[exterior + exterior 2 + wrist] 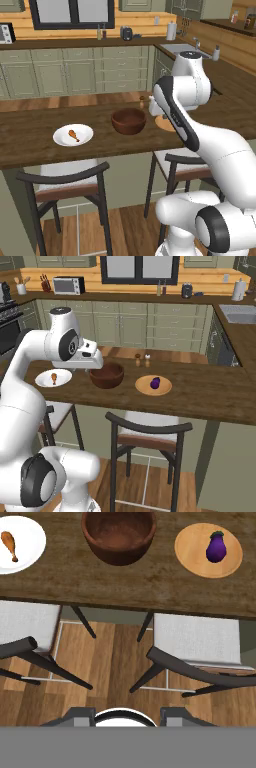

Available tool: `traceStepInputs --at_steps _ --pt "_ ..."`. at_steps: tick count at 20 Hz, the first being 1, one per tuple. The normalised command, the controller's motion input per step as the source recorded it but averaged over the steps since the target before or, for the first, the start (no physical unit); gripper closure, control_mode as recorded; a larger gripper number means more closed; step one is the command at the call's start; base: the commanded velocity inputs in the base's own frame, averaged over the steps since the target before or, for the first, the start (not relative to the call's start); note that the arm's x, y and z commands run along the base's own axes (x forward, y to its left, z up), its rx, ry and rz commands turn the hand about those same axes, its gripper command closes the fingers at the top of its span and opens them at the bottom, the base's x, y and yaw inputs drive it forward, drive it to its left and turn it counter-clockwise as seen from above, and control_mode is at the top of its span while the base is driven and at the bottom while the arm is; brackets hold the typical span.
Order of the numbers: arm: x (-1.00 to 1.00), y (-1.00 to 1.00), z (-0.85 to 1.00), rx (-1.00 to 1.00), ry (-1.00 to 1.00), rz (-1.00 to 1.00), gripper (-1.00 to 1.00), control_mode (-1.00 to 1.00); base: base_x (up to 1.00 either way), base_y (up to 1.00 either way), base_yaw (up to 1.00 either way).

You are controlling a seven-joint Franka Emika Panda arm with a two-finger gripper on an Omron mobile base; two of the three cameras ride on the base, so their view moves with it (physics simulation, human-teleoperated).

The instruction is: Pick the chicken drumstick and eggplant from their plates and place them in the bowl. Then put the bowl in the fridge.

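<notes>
The chicken drumstick (9, 544) lies on a white plate (29, 534) at the left of the wooden counter. The dark wooden bowl (118, 537) stands empty in the middle. To its right, the purple eggplant (216, 548) rests on a tan plate (192, 552). From the right base view the same row runs drumstick (54, 377), bowl (106, 376), eggplant (155, 383). My gripper (127, 714) hangs open and empty above the counter's near edge, over the stools, in front of the bowl. The fridge is out of view.
Two dark-framed stools (197, 644) (22, 629) with pale seats stand under the counter's near edge. Salt and pepper shakers (142, 360) sit behind the bowl. Cabinets, a microwave (68, 285) and a sink (240, 313) line the far walls.
</notes>
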Motion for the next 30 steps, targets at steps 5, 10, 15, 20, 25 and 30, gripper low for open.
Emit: traceStepInputs --at_steps 5,10,15,20,25,30 --pt "0.00 0.00 0.00 0.00 0.00 0.00 -1.00 1.00 0.03 0.01 0.00" --pt "0.00 0.00 0.00 0.00 0.00 0.00 -1.00 1.00 0.20 0.38 -0.02" --pt "0.00 0.00 0.00 0.00 0.00 0.00 -1.00 1.00 0.52 0.59 -0.01" --pt "0.00 0.00 0.00 0.00 0.00 0.00 -1.00 1.00 0.55 0.10 0.00" --pt "0.00 0.00 0.00 0.00 0.00 0.00 -1.00 1.00 0.80 0.00 0.00" --pt "0.00 0.00 0.00 0.00 0.00 0.00 -1.00 1.00 0.85 0.00 0.00"
